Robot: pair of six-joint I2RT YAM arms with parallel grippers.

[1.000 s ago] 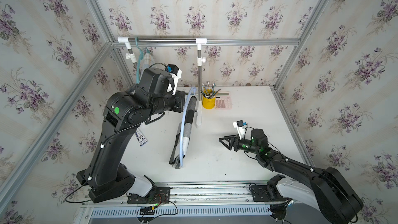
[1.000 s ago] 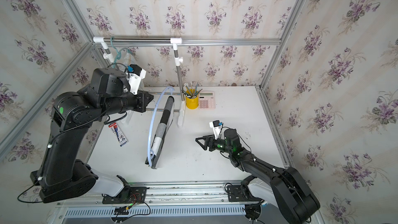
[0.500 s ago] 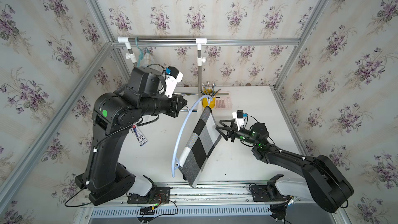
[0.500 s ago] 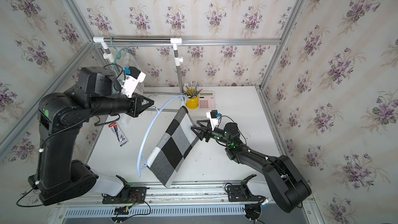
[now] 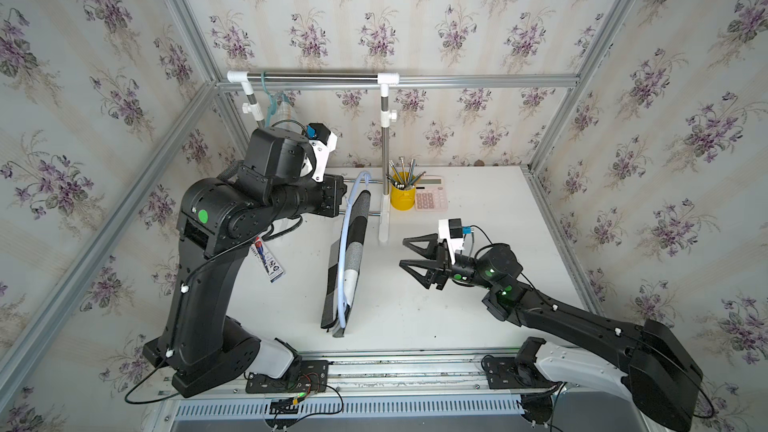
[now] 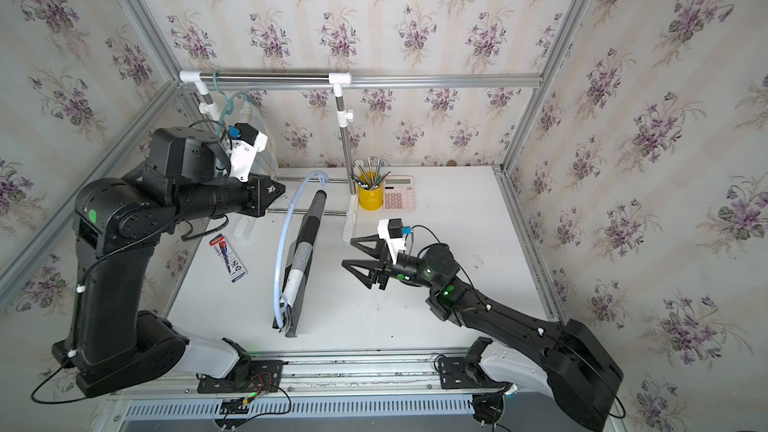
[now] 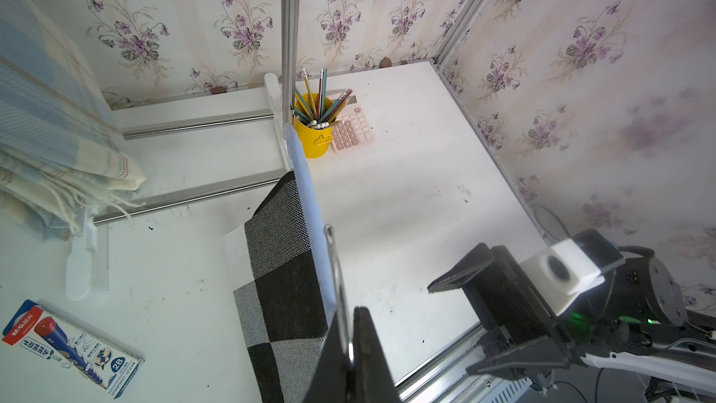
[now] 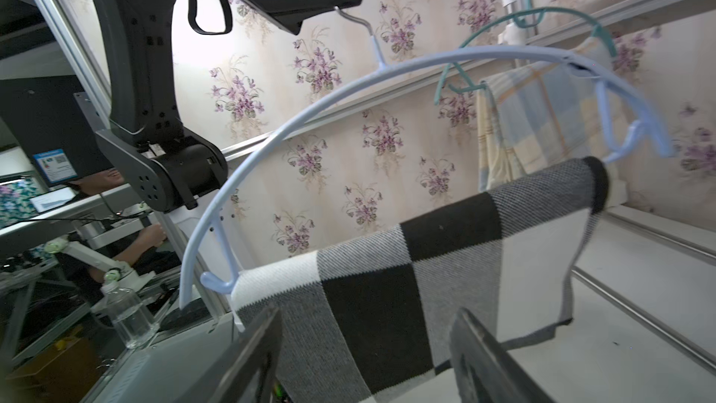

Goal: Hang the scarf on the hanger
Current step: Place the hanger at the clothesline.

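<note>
**Scarf draped on the hanger, left hand gripping the hook**

The left hand (image 6: 278, 190) is clamped tight on the metal hook of the pale blue hanger (image 6: 279, 251), holding it up above the table (image 5: 478, 305). From above, the hanger is seen edge-on, running from near the back edge toward the front edge, a little left of the middle. The black, grey and white checked scarf (image 8: 387, 284) is folded over the hanger's lower bar and hangs down on both sides. Whether its lower end touches the table cannot be told.

The right hand (image 5: 403, 251) stands wide open on the scarf's right, over the middle of the table. It is near the cloth but apart from it and grips nothing.

Along the back edge stands a clothes rack (image 5: 316, 75). At its left end, by the back left corner, hangs a teal hanger (image 5: 266, 89) with a pale plaid cloth (image 7: 46, 110). Beside the rack's right post sit a yellow pencil cup (image 5: 401, 199) and a pink calculator (image 5: 430, 197), just beside each other. A pencil box (image 5: 268, 261) lies flat near the left edge.
</note>
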